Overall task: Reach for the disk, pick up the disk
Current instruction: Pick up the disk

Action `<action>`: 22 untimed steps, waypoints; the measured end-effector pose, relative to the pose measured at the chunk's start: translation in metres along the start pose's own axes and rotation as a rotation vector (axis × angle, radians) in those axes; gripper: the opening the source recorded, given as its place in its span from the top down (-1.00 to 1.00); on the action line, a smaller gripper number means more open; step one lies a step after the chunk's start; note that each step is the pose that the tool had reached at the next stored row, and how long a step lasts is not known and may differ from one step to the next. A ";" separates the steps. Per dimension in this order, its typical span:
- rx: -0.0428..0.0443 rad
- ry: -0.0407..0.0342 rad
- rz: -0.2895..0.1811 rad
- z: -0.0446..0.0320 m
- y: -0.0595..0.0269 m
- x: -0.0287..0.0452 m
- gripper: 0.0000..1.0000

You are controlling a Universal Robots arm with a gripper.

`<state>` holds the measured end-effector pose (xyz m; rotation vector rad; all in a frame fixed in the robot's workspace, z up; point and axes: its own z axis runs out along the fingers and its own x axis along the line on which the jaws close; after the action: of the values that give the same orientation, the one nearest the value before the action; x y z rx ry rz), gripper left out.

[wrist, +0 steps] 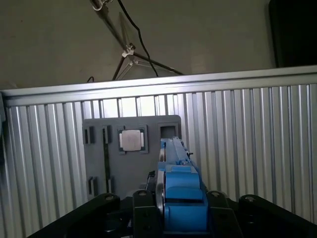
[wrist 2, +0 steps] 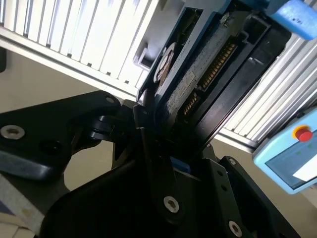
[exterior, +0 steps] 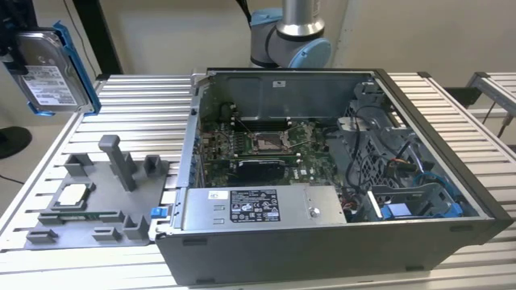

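Clearance note: we see the disk (exterior: 52, 69), clamped in the gripper (wrist: 181, 203), hanging well above the ribbed table (exterior: 137, 103) with open air around it. Beneath stands the grey fixture plate (exterior: 109, 205); its tall post (exterior: 121, 166) and lower blocks (exterior: 153, 164) project upward. The open computer case (exterior: 322, 254) walls off the exterior view's right, just beside the plate.

Silver, blue-framed disk (exterior: 50, 71)

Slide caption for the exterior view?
Gripper holds the disk aloft, clear of the gray fixture, beside the open computer case.
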<state>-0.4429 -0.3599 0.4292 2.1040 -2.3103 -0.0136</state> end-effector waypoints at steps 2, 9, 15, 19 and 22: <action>0.0000 0.0000 0.000 -0.0010 0.0000 0.0000 1.00; 0.0000 0.0000 0.000 -0.0059 0.0001 0.0000 1.00; 0.0001 0.0000 0.000 -0.0121 0.0002 0.0001 1.00; 0.0000 0.0000 0.000 -0.0171 0.0003 0.0001 1.00; 0.0000 0.0000 0.000 -0.0206 0.0004 0.0001 1.00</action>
<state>-0.4429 -0.3599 0.4498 2.1040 -2.3103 -0.0136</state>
